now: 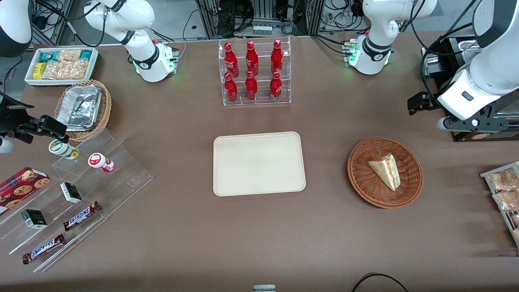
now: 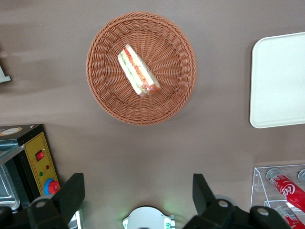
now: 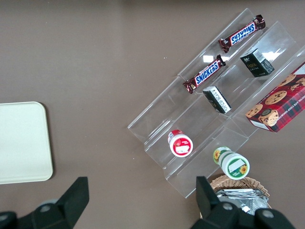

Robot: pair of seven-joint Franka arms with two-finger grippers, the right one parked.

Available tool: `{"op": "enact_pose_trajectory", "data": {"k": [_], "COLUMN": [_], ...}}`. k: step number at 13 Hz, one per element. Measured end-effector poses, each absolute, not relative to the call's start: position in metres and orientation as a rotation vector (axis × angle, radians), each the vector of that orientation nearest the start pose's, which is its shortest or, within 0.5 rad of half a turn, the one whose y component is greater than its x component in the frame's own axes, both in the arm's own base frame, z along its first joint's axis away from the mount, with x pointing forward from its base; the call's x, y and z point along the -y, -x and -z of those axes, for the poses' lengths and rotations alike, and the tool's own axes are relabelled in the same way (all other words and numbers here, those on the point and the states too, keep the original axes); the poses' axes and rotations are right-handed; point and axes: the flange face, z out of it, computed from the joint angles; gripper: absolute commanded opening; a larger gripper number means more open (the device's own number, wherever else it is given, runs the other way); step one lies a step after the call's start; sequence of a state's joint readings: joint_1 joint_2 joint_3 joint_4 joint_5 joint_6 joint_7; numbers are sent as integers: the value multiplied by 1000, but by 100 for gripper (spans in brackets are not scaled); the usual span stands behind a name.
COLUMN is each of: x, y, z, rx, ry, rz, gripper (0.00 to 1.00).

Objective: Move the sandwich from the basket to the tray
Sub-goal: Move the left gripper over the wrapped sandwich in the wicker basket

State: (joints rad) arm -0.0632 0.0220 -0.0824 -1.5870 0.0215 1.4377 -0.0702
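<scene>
The sandwich (image 1: 385,170), a pale wedge with red and green filling, lies in the round reddish-brown basket (image 1: 361,184). The beige tray (image 1: 259,164) lies flat at the table's middle, beside the basket toward the parked arm's end, with nothing on it. My left gripper (image 1: 417,103) hangs high above the table, farther from the front camera than the basket and apart from it. In the left wrist view the gripper (image 2: 138,183) is open and holds nothing, with the sandwich (image 2: 138,71), the basket (image 2: 109,102) and a part of the tray (image 2: 281,81) in sight.
A clear rack of red bottles (image 1: 255,73) stands farther back than the tray. A black control box (image 2: 38,162) sits near my gripper. Packets on a rack (image 1: 505,190) lie at the working arm's end. A stepped clear shelf of snacks (image 1: 69,194), a foil-tray basket (image 1: 83,107) and a white bin (image 1: 61,65) lie at the parked arm's end.
</scene>
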Motion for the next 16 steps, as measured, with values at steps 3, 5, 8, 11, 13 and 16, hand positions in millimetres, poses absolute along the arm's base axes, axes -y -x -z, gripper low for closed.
{"op": "enact_pose_trajectory", "data": {"k": [3,5,8,11,13,16], "x": [76,75,76,77,77,77], "y": [-540,-540,-544,-548,-548,-544], "z": [-594,-589,-555,-513,-480,-434], "rx": [-114,-113,-116,-120,-124,-128], "ry": [3090,3088,3086,3091,3096,3105], "rz": [-261,-273,-290,-257,-224,-168], "gripper": [100,100,100,100,100,100]}}
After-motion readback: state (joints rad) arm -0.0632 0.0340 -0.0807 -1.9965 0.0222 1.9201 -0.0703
